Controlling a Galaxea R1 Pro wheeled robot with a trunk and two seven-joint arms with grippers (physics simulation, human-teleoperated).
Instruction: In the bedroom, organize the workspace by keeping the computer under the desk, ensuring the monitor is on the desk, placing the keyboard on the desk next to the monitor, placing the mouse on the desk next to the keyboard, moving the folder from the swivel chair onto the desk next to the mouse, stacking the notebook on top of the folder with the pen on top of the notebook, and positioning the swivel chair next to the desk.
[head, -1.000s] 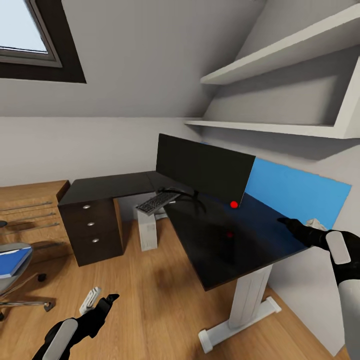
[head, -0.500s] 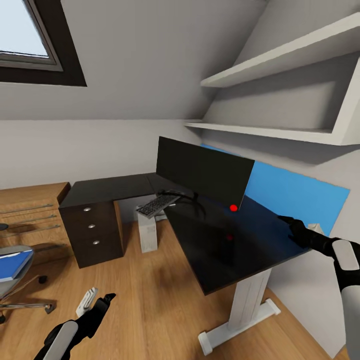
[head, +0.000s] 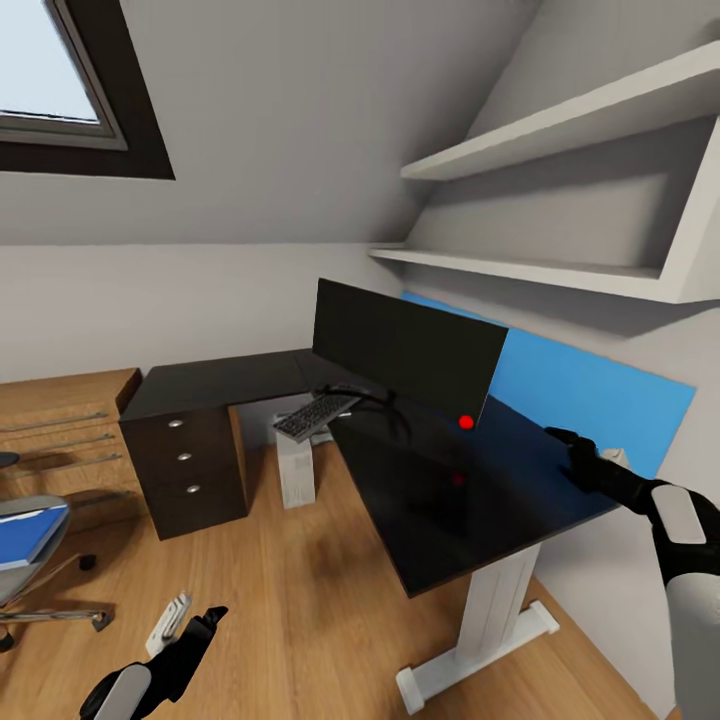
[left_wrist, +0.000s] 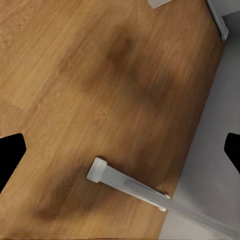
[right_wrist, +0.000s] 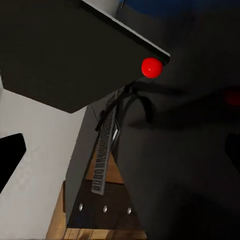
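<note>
Since a second ago the right gripper (head: 562, 438) has moved away from the desk's (head: 470, 520) near edge; the left gripper (head: 212, 615) hangs lower over the floor. Both have fingers spread wide, holding nothing. At 9 o'clock, one swivel chair (head: 25, 560) carries one blue folder (head: 28, 530). Farther, one keyboard (head: 315, 413) tilts off the desk edge above one computer (head: 295, 472). One monitor (head: 405, 350) stands at 12 o'clock.
</note>
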